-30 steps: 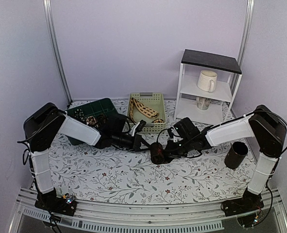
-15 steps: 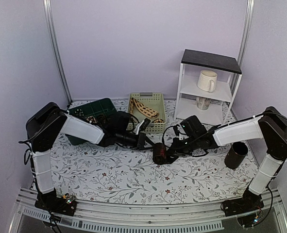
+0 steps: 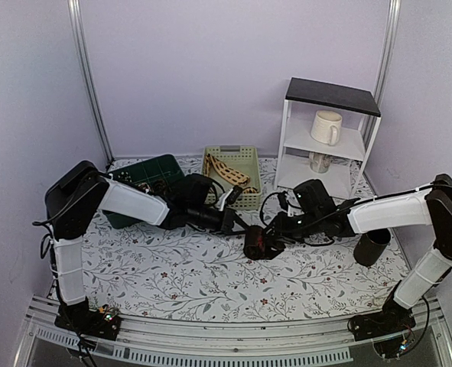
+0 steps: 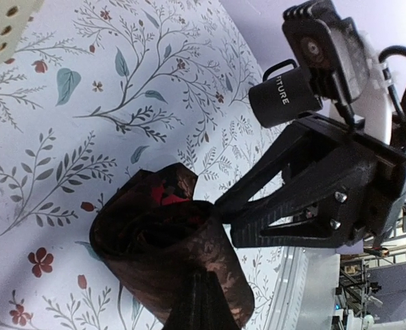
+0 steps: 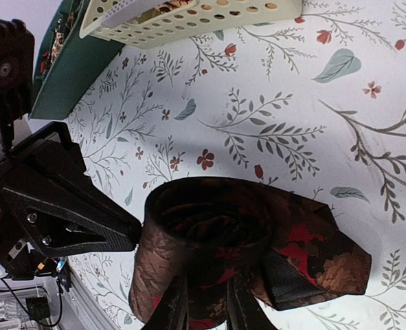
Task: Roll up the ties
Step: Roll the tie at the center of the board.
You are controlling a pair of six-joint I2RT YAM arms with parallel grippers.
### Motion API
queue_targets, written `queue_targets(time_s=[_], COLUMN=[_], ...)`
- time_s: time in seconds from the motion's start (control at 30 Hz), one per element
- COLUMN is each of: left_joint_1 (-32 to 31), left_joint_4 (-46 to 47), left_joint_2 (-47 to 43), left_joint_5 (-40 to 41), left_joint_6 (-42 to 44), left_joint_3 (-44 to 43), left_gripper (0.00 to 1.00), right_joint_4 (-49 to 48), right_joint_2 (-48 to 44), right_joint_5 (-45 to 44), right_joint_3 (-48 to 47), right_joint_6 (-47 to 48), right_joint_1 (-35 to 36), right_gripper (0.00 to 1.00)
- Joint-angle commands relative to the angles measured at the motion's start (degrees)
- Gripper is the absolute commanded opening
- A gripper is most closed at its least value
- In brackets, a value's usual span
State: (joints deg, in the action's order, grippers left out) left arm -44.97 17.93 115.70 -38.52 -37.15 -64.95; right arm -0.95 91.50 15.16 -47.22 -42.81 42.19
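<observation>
Against the coiled brown-black brocade tie (image 5: 213, 237), a squat cylinder, right tool (image 5: 208, 299) is narrow; closed left tool (image 5: 130, 234) touches it.

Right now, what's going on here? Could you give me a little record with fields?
Dark tie: rolled into a coil, between the two arms
Left end effector: shut, tip against the coil
Right end effector: fingers either side of the coil's edge; grip unclear
Beige tie: unrolled, in the beige basket
Black cup: standing at the right, apart from both arms
Shelf: white, holds a cream mug
</observation>
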Motion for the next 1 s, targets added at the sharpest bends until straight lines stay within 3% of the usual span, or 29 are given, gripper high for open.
queue_targets(time_s=[0.0,0.27,0.4,0.5,0.77,0.97], left_joint_1=[-0.9,-1.8,-2.3,-2.5,-2.5,-1.6], left_joint_4=[-1.5,-3.1,-3.2,-3.3,-5.9,-9.1], left_joint_2=[1.3,1.8,2.4,2.3,-1.1,-2.4], left_joint_5=[0.3,0.7,0.7,0.9,4.8,8.3], left_joint_6=[0.1,0.1,-0.3,-0.4,0.7,3.0], left_joint_3=[-1.8,-3.8,-4.6,-4.9,-5.4,-4.1], left_gripper=[0.0,0.0,0.0,0.0,0.0,0.03], right_joint_4=[-4.8,-5.7,-5.3,-4.5,-1.8,-2.3], right_joint_2=[-1.0,-3.1,-2.5,-1.6,-1.2,-1.9], right_joint_5=[3.7,3.8,3.5,2.9,-0.1,0.0], right_joint_3=[1.6,3.3,3.1,2.8,4.1,6.1], right_joint_6=[-4.4,-7.0,-7.3,-7.0,-1.1,3.2], right_joint_1=[-0.2,0.2,0.5,0.6,-0.6,-2.0], right_gripper=[0.24,0.45,0.5,0.49,0.3,0.29])
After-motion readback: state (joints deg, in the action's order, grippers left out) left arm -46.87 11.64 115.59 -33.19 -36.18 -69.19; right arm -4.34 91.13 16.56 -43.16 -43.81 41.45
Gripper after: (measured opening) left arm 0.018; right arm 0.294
